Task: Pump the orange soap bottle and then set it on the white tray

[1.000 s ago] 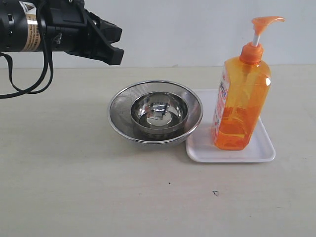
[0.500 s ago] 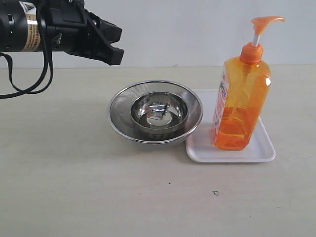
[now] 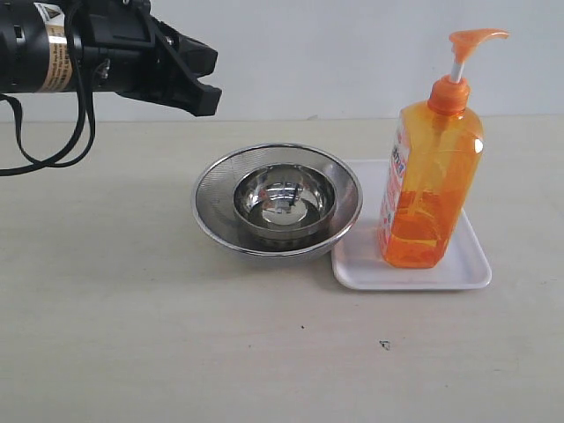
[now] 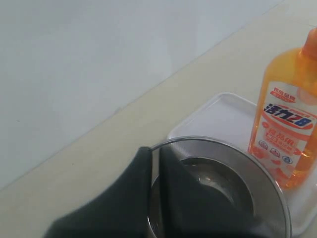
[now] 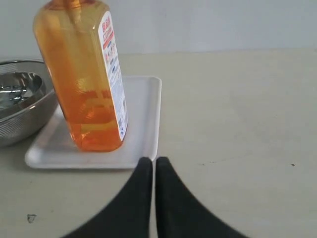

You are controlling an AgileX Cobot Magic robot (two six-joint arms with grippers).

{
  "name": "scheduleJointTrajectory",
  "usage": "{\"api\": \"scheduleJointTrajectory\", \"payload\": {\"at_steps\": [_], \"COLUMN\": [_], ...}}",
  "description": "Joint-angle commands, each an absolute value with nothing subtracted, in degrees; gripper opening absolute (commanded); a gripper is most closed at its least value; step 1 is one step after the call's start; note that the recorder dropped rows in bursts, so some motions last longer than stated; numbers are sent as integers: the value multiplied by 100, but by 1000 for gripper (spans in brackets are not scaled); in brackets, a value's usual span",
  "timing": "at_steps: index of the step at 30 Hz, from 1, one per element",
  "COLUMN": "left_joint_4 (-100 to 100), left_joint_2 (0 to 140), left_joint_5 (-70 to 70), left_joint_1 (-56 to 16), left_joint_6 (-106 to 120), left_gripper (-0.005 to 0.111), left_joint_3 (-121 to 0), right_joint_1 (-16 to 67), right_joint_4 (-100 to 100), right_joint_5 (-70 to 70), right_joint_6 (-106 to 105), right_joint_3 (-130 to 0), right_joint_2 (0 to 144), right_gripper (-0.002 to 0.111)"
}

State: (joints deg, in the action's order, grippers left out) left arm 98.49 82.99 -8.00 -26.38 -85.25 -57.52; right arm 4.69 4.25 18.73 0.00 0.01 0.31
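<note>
The orange soap bottle [image 3: 431, 181] stands upright on the white tray [image 3: 361, 260], its pump head [image 3: 476, 40] raised on the white stem. The wrist views show the bottle [image 4: 290, 124] [image 5: 81, 74] and the tray [image 4: 218, 119] [image 5: 143, 114] too. My left gripper [image 3: 204, 88] hangs shut and empty above the table's back left, up and to the left of the steel bowl; its fingertips [image 4: 154, 151] nearly touch. My right gripper [image 5: 153, 161] is shut with nothing in it, near the tray's edge, apart from the bottle. The exterior view does not show the right arm.
A round steel mesh bowl [image 3: 211, 189] with a smaller steel bowl [image 3: 284, 204] nested inside stands just left of the tray, touching its edge. A pale wall runs behind the beige table [image 3: 115, 308].
</note>
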Motion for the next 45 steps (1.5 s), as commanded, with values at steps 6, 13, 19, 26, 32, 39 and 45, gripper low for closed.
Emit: {"api": "scheduleJointTrajectory", "payload": {"at_steps": [6, 13, 19, 26, 32, 39, 45], "left_joint_4": [9787, 9787, 9787, 9787, 9787, 9995, 9982], "left_joint_2": [8255, 8255, 8255, 8255, 8255, 7270, 4511], "left_joint_5": [-745, -745, -745, -745, -682, -452, -1300], "left_joint_1": [-2654, -2654, -2654, -2654, -2654, -2654, -1302], "left_joint_6": [-8561, -8561, -8561, -8561, -8561, -8561, -9507], "left_gripper": [5, 5, 5, 5, 5, 5, 5], "left_joint_3": [-5722, -5722, -5722, -5722, -5722, -5722, -5638], "right_joint_1": [452, 452, 452, 452, 452, 452, 452], "right_joint_4": [391, 391, 391, 391, 391, 391, 391], "right_joint_5": [1884, 1884, 1884, 1884, 1884, 1884, 1884], "right_joint_6": [-459, -343, -334, -334, -334, -334, -334], "right_joint_3": [0, 0, 0, 0, 0, 0, 0], "right_joint_2": [0, 0, 0, 0, 0, 0, 0], "right_gripper": [0, 0, 0, 0, 0, 0, 0]}}
